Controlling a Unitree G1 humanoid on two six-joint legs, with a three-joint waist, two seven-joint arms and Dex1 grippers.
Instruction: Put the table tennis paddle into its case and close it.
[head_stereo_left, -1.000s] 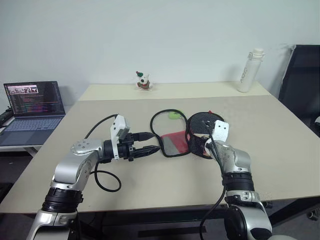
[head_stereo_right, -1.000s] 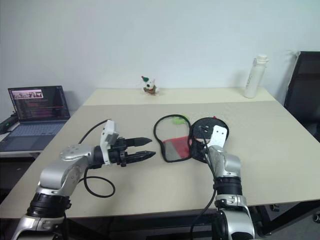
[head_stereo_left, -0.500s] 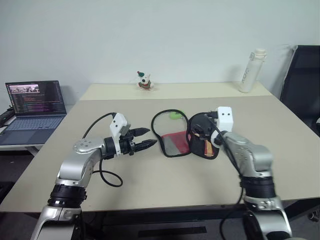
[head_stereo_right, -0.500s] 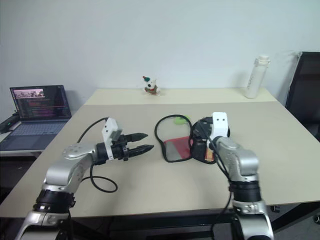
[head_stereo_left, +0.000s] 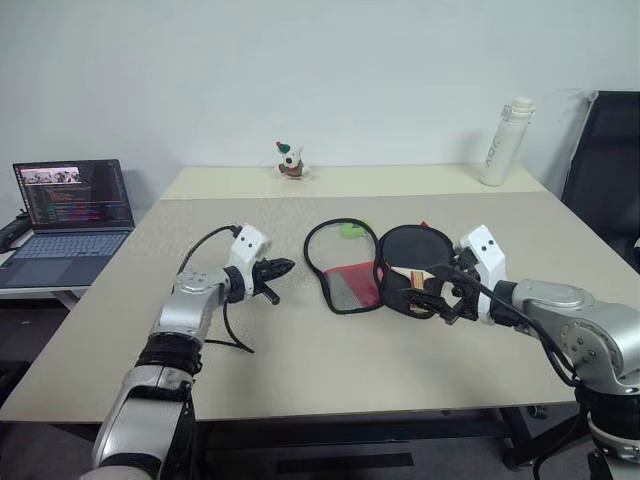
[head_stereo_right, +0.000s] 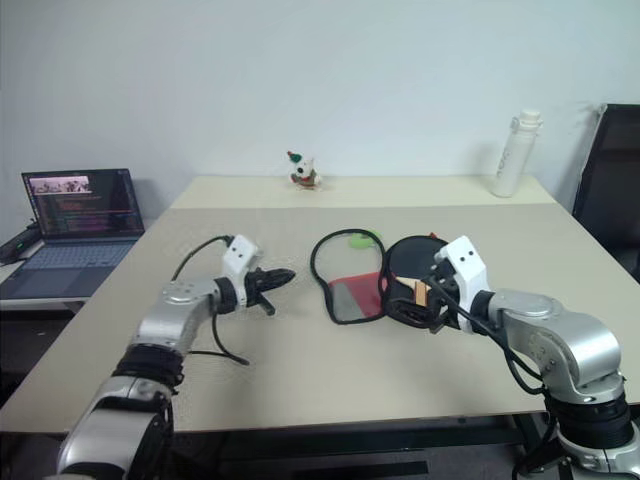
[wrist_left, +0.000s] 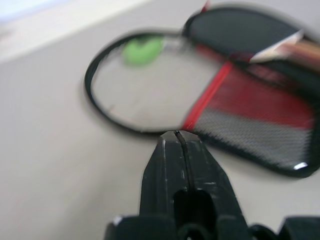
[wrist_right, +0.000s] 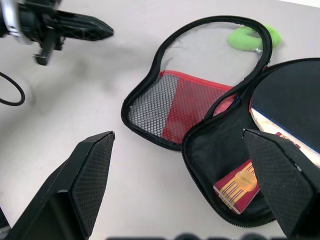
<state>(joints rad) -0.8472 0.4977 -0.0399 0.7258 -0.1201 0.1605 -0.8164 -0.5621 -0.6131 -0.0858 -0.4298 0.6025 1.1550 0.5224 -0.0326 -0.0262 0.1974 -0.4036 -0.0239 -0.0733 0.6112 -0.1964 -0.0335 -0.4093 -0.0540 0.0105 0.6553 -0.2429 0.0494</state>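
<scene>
One paddle (wrist_right: 280, 125) lying in right half of one open case (wrist_right: 200, 107) on table (head_stereo_left: 300, 360). Right wrist view shows red-striped handle end inside. Left gripper (head_stereo_left: 284, 267) jaws together, beside case; right gripper (head_stereo_left: 432, 298) jaws apart, over case. One bottle (head_stereo_left: 500, 140), one laptop (head_stereo_left: 62, 215).

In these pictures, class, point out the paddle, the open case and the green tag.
paddle (wrist_right: 292, 102): right wrist view, on its black rubber face.
case (wrist_right: 150, 107): right wrist view, on the mesh pocket.
green tag (wrist_right: 250, 37): right wrist view, on its middle.
</scene>
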